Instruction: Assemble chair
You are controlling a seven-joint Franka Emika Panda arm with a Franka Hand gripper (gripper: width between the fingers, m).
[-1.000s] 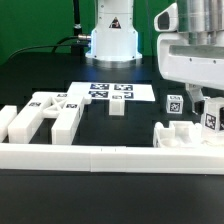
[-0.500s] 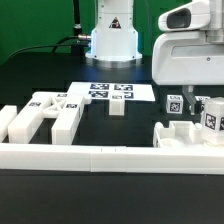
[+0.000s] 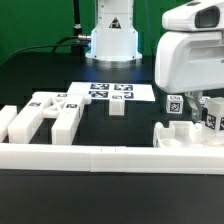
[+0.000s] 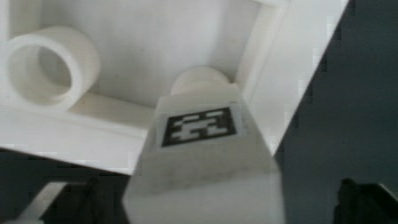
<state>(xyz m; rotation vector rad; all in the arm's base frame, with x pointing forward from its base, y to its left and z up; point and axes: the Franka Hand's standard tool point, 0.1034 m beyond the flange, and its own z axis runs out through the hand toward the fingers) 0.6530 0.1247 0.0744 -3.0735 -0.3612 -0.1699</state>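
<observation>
The chair's parts are white plastic pieces with black-and-white tags. A cluster of blocky parts point(image 3: 45, 110) lies at the exterior view's left, and a small block point(image 3: 117, 108) sits mid-table. At the exterior view's right, a flat part point(image 3: 180, 137) carries upright tagged pieces point(image 3: 172, 103). My gripper point(image 3: 192, 100) is low over that group. In the wrist view a tagged bar point(image 4: 199, 140) stands between my dark fingers point(image 4: 68, 202), with a gap on each side. The gripper point(image 4: 214, 205) is open around it. A white piece with a round hole point(image 4: 45, 70) lies behind.
The marker board point(image 3: 110, 91) lies flat at mid-back. A long low white border rail point(image 3: 90, 156) runs along the front. The robot's base point(image 3: 110, 40) stands at the back, with a green wall behind.
My hand has turned above the right-hand parts. The parts have not moved.
</observation>
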